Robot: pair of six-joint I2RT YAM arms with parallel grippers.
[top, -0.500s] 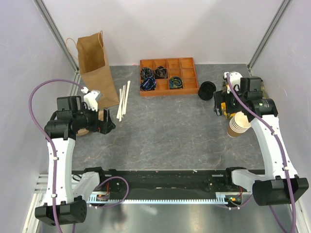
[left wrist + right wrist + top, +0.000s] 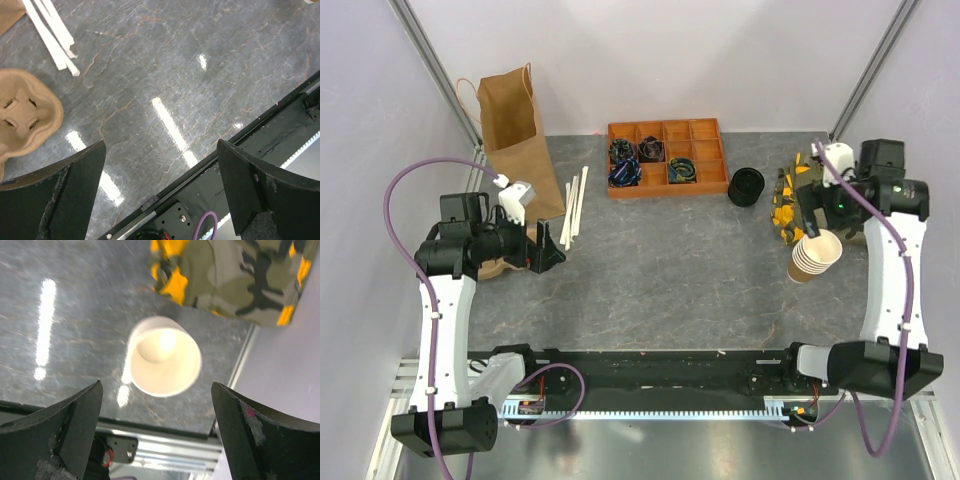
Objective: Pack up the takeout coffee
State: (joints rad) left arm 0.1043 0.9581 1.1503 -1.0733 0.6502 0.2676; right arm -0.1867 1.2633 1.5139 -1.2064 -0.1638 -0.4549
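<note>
Cups (image 2: 162, 356) for takeout coffee stand nested below the right gripper (image 2: 156, 390) — it and the left gripper (image 2: 161, 145) gape wide, empty.

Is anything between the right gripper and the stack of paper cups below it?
Nothing visible. The open right gripper faces the stack of paper cups directly, with camouflage fabric beside it. No lidded cup is in view.

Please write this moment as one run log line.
left end effector: open, empty | right end effector: open, empty, over cup stack
</note>
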